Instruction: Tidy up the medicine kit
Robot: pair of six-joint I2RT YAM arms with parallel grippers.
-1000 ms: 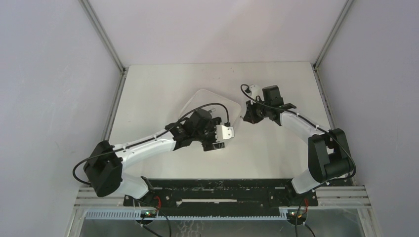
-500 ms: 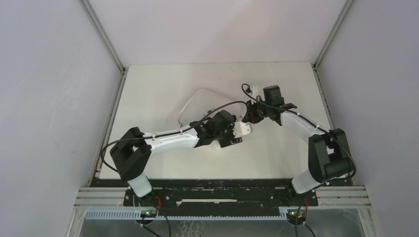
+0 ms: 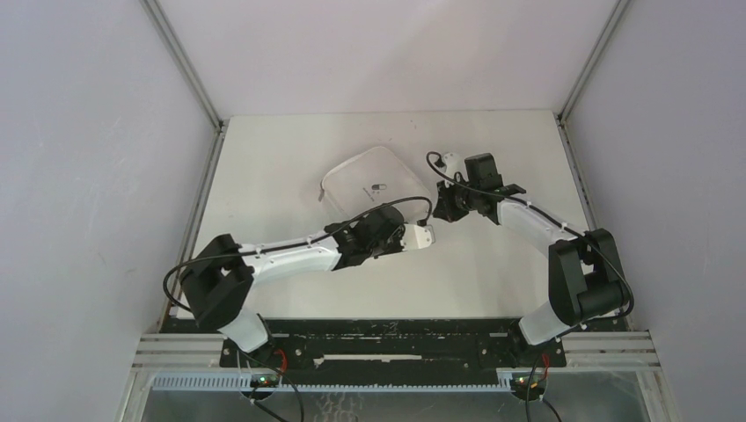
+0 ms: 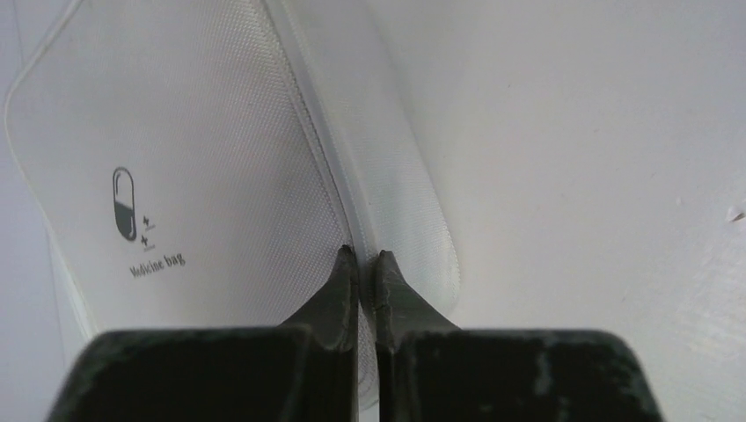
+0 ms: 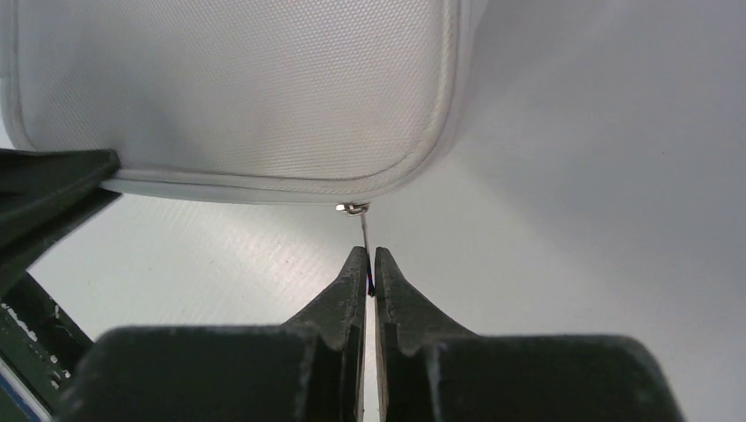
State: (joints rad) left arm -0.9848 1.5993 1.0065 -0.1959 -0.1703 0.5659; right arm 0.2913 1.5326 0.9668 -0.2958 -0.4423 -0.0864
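The medicine kit (image 3: 369,176) is a white zip case lying closed mid-table, pill logo (image 4: 124,204) facing up. My left gripper (image 4: 361,255) is shut, its tips pinching the seam on the kit's (image 4: 202,132) near right edge. At the kit's (image 5: 237,88) right corner, my right gripper (image 5: 369,253) is shut on the thin metal zip pull (image 5: 363,237). From above, the left gripper (image 3: 424,236) and right gripper (image 3: 442,209) sit close together by that corner.
The white table (image 3: 290,158) is boxed in by grey walls with metal posts at the back corners. A black rail (image 3: 387,338) runs along the near edge. Part of the left arm (image 5: 44,193) shows dark at the right wrist view's left side.
The closed kit has turned clockwise. My left arm swung right along the kit and its jaws went from open to shut. The right gripper barely moved.
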